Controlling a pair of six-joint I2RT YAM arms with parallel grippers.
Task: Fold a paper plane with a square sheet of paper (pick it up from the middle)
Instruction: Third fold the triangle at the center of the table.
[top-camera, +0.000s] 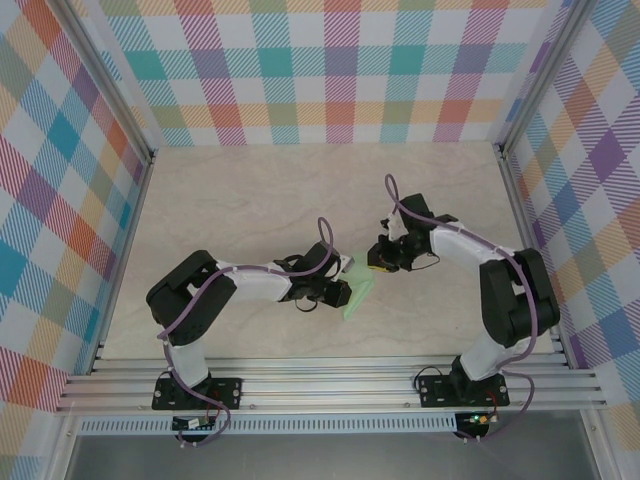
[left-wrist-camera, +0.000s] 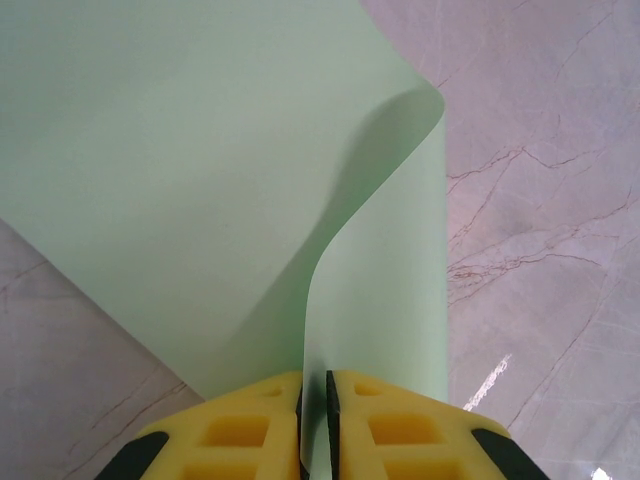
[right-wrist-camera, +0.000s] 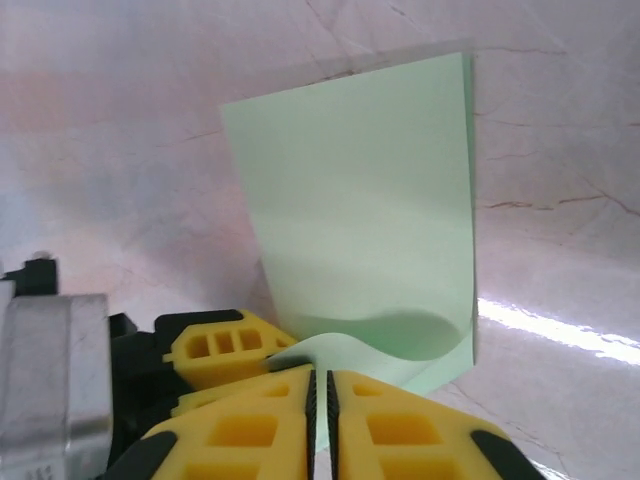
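The square sheet of paper (top-camera: 358, 292) is pale mint green and lies on the table between my two grippers, bent over on itself. In the left wrist view the sheet (left-wrist-camera: 200, 170) curls into a soft loop, and my left gripper (left-wrist-camera: 315, 388) is shut on its near edge. In the right wrist view the sheet (right-wrist-camera: 360, 210) lies mostly flat in front of my right gripper (right-wrist-camera: 322, 388), which holds nothing yet. The left gripper's yellow fingers (right-wrist-camera: 215, 345) sit close beside it. From above, the left gripper (top-camera: 338, 290) and right gripper (top-camera: 382, 262) meet at the sheet.
The marble-look table (top-camera: 250, 200) spreads behind and to both sides of the arms. Checked walls (top-camera: 320, 70) close it in at the back and sides. A metal rail (top-camera: 330, 385) runs along the near edge by the arm bases.
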